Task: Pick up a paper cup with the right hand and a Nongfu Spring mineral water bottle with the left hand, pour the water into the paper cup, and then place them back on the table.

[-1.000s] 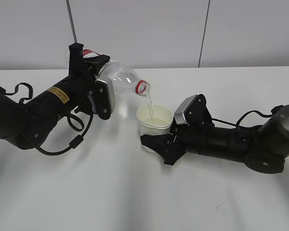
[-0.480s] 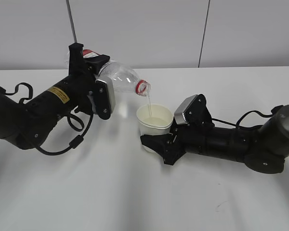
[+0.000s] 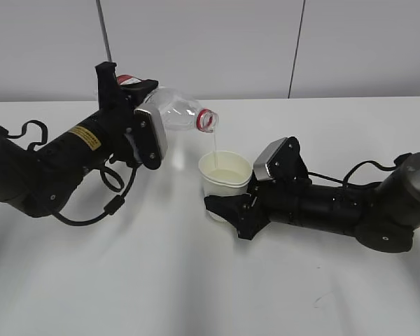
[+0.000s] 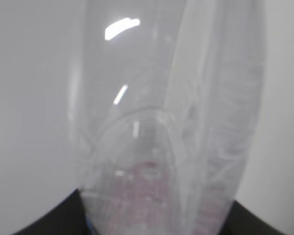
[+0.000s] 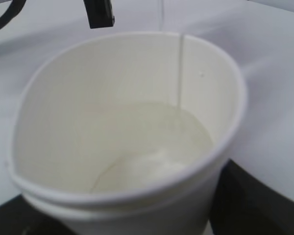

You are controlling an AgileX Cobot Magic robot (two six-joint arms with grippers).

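My left gripper (image 3: 134,94) is shut on the clear water bottle (image 3: 176,113), which lies tilted with its red-ringed mouth (image 3: 208,120) pointing right, above the paper cup (image 3: 225,183). A thin stream of water falls into the cup. My right gripper (image 3: 227,204) is shut on the cup near its base, just above the white table (image 3: 196,280). In the left wrist view the bottle (image 4: 166,122) fills the frame. In the right wrist view the cup (image 5: 127,142) is partly filled with water, and the thin stream drops inside its far rim.
The grey wall with two vertical seams stands behind the table. The black cable loops (image 3: 112,203) of the left arm hang over the table at the left. The right arm (image 3: 350,210) lies low along the table at the right.
The bottle's mouth has risen a little and the bottle is less steeply tilted. The stream has thinned. The cup and right arm have not moved.
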